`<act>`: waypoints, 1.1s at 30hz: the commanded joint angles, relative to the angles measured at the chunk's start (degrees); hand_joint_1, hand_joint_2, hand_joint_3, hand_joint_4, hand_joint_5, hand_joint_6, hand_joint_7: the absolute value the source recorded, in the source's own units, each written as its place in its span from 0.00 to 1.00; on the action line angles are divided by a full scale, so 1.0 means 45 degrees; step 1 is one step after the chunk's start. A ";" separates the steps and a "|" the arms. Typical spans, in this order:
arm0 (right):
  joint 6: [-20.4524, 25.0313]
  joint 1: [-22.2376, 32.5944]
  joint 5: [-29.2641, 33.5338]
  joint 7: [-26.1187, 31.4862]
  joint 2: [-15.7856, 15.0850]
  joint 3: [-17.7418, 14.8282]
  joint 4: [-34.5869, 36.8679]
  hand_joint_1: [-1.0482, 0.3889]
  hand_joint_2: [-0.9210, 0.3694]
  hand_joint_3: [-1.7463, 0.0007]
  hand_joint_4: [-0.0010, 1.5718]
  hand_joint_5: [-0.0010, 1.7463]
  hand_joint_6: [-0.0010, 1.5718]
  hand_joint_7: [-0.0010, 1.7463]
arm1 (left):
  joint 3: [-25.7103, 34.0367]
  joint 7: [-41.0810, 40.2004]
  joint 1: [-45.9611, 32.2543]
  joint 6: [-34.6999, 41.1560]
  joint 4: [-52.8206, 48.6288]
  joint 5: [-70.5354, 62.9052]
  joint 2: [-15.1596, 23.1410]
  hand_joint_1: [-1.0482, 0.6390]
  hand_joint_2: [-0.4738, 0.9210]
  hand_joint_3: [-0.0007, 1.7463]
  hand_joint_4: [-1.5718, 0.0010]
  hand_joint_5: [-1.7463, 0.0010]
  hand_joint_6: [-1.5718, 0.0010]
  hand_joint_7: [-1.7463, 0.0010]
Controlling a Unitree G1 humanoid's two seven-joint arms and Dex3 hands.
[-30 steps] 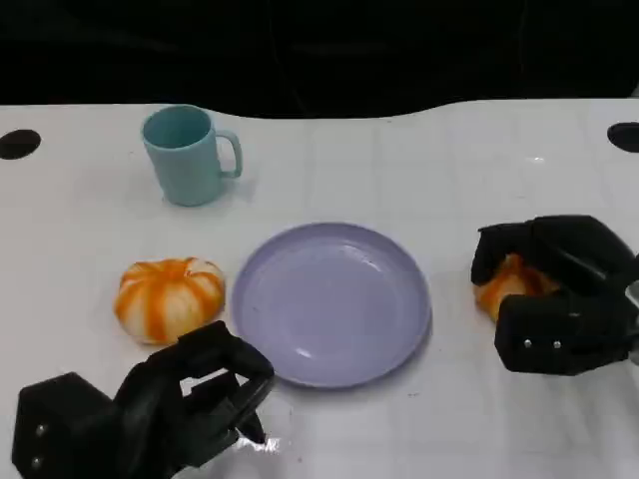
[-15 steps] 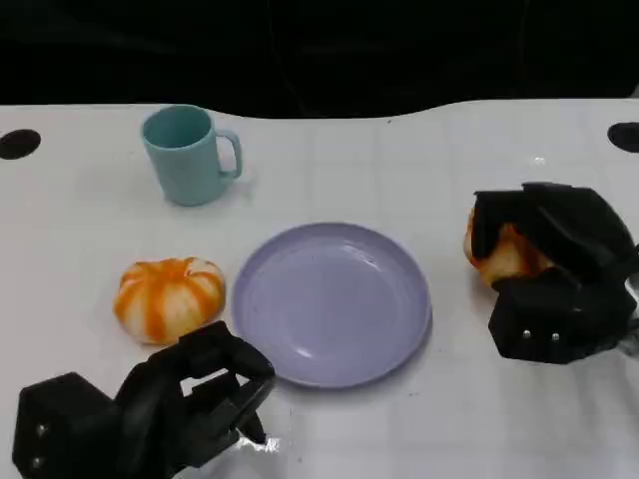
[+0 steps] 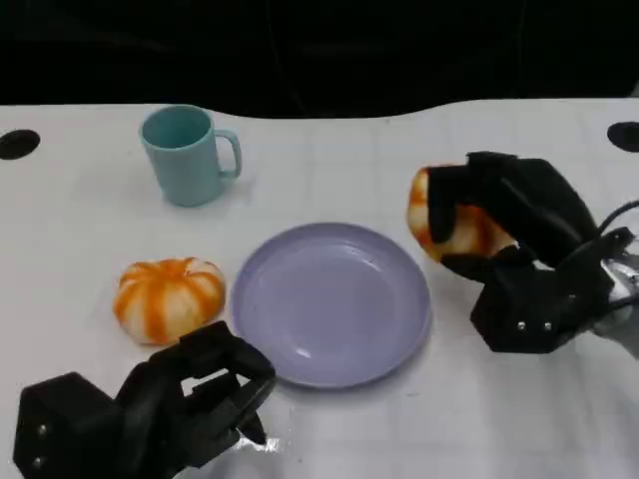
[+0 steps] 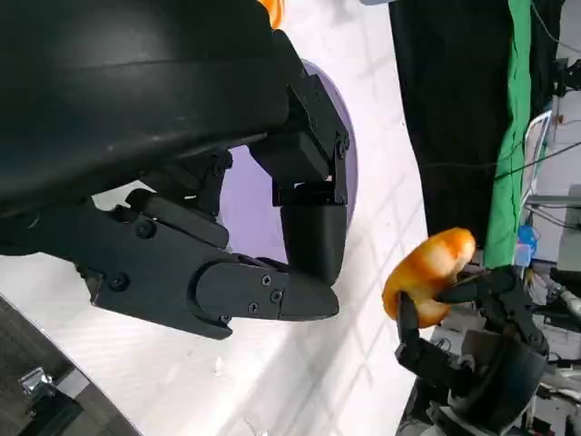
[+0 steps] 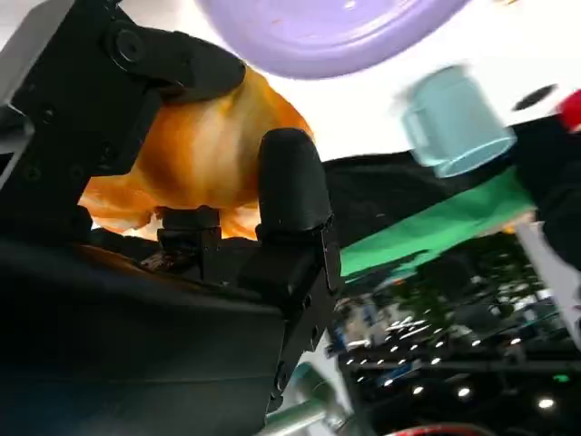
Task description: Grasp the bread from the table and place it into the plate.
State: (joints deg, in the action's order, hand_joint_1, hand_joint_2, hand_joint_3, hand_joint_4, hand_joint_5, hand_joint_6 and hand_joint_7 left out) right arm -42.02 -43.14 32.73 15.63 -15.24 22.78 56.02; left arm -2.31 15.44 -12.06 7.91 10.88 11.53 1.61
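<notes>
My right robot hand (image 3: 519, 259) is gripping the bread (image 3: 444, 222), now lifted off the tabletop's (image 3: 329, 160) right side, nearing the plate (image 3: 329, 299) rim; probably not over it yet. Left robot hand (image 3: 150, 409) is idling, curled, seemingly empty.

White table (image 3: 329, 160) carries a round lavender plate (image 3: 330, 302) at centre. A teal handled mug (image 3: 187, 155) stands at 11 o'clock from it. An orange-and-white striped bun (image 3: 168, 297) lies at 9 o'clock, just beside the plate.
</notes>
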 commanded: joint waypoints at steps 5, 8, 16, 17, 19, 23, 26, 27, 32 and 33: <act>-0.0382 -0.0388 0.0008 -0.0540 0.0620 0.0146 -0.0129 0.75 0.55 0.16 0.63 1.00 0.49 1.00 | 0.0036 -0.0119 0.0034 -0.0137 -0.0153 -0.0096 0.0105 0.32 0.96 0.21 0.53 0.00 0.52 0.20; -0.0600 -0.0400 0.0054 -0.0675 0.0809 0.0258 -0.0100 0.74 0.55 0.16 0.64 1.00 0.50 1.00 | 0.0027 -0.0169 0.0015 -0.0044 -0.0087 -0.0087 0.0076 0.32 0.96 0.21 0.53 0.00 0.52 0.20; -0.0651 -0.0456 0.0600 -0.0753 0.1246 0.0832 -0.0014 0.71 0.55 0.18 0.63 1.00 0.52 0.95 | 0.0048 -0.0112 0.0062 -0.0062 -0.0162 -0.0026 0.0046 0.32 0.96 0.21 0.52 0.00 0.52 0.20; -0.0636 -0.0459 0.0653 -0.0728 0.1283 0.0869 0.0009 0.71 0.55 0.18 0.63 1.00 0.52 0.95 | 0.0053 -0.0104 0.0065 -0.0069 -0.0173 -0.0019 0.0047 0.32 0.96 0.21 0.52 0.00 0.52 0.20; -0.0534 -0.0476 0.0836 -0.0653 0.1369 0.1004 0.0041 0.70 0.54 0.18 0.63 1.00 0.53 0.93 | 0.0037 -0.0114 0.0059 -0.0087 -0.0165 -0.0071 0.0068 0.32 0.96 0.21 0.52 0.00 0.52 0.20; -0.0612 -0.0421 0.0777 -0.0791 0.1662 0.1117 0.0257 0.67 0.51 0.22 0.64 1.00 0.56 0.85 | 0.0023 -0.0131 0.0029 -0.0115 -0.0133 -0.0117 0.0075 0.32 0.95 0.21 0.52 0.00 0.52 0.20; -0.0756 -0.0358 0.0717 -0.0880 0.1788 0.1150 0.0379 0.68 0.46 0.28 0.63 1.00 0.57 0.80 | 0.0047 -0.0136 0.0021 -0.0012 -0.0094 -0.0052 0.0058 0.32 0.95 0.21 0.52 0.00 0.52 0.20; -0.0764 -0.0355 0.0704 -0.0935 0.1815 0.1153 0.0421 0.69 0.45 0.28 0.62 1.00 0.57 0.77 | 0.0048 -0.0135 0.0019 0.0003 -0.0083 -0.0043 0.0058 0.32 0.95 0.21 0.52 0.00 0.52 0.20; -0.0931 -0.0322 0.0494 -0.1039 0.1979 0.1003 0.0696 0.66 0.41 0.35 0.54 0.93 0.56 0.58 | 0.0028 -0.0167 0.0007 -0.0018 -0.0054 -0.0096 0.0053 0.32 0.96 0.21 0.52 0.00 0.52 0.21; -0.0924 -0.0316 0.0466 -0.1103 0.1979 0.0987 0.0689 0.63 0.35 0.49 0.49 0.77 0.51 0.46 | 0.0028 -0.0166 0.0001 -0.0035 -0.0056 -0.0097 0.0050 0.33 0.96 0.21 0.53 0.00 0.52 0.21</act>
State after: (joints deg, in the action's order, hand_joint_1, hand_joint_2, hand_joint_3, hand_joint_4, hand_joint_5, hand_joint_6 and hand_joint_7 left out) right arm -45.55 -44.25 36.10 11.32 -6.27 27.80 58.84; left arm -2.43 15.41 -11.96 7.90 10.16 11.28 1.42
